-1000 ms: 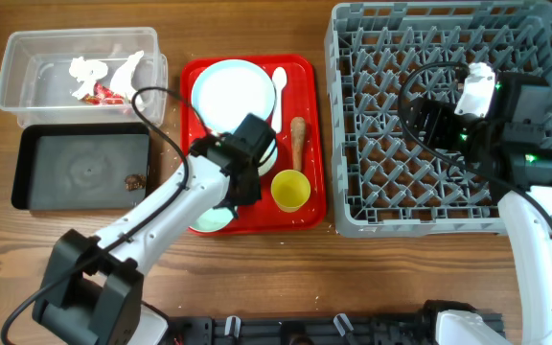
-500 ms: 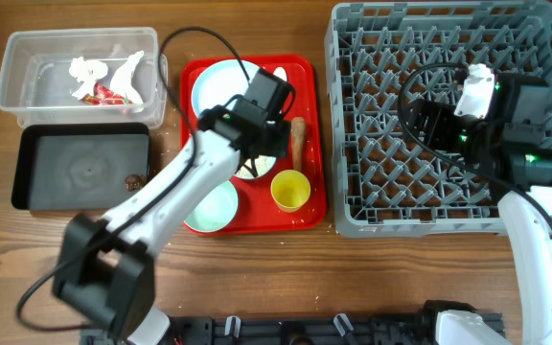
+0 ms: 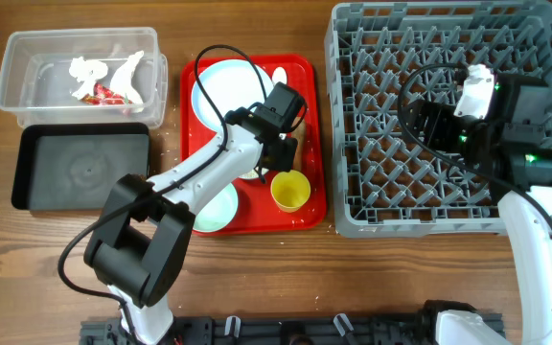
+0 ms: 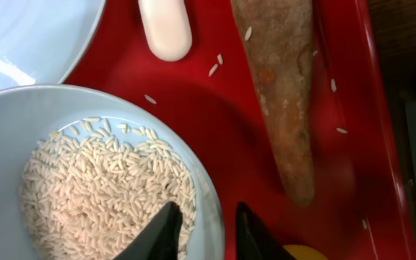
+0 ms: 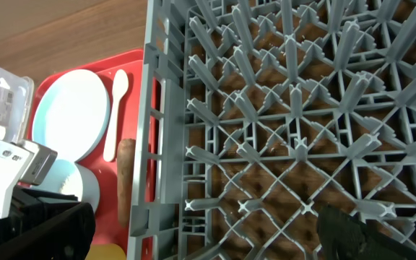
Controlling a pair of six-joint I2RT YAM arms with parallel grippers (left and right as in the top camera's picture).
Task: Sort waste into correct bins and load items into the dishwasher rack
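The left gripper has swung to the middle of the flat red serving tray, astride the rim of the rice-filled pale blue bowl, grip unclear: emptying seems next. The right gripper gapes over one grey lattice rack right of the tray. Left of it: one clear tub, one black tray. On it: one blue plate, one mint-green bowl, yellow cup, white spoon, brown stick.

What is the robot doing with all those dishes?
It's clearing up a meal. The left end effector is down at the pale blue bowl of rice on the red tray, a finger on each side of the rim; whether it grips yet isn't clear. The right end effector hangs open and empty over the grey rack.
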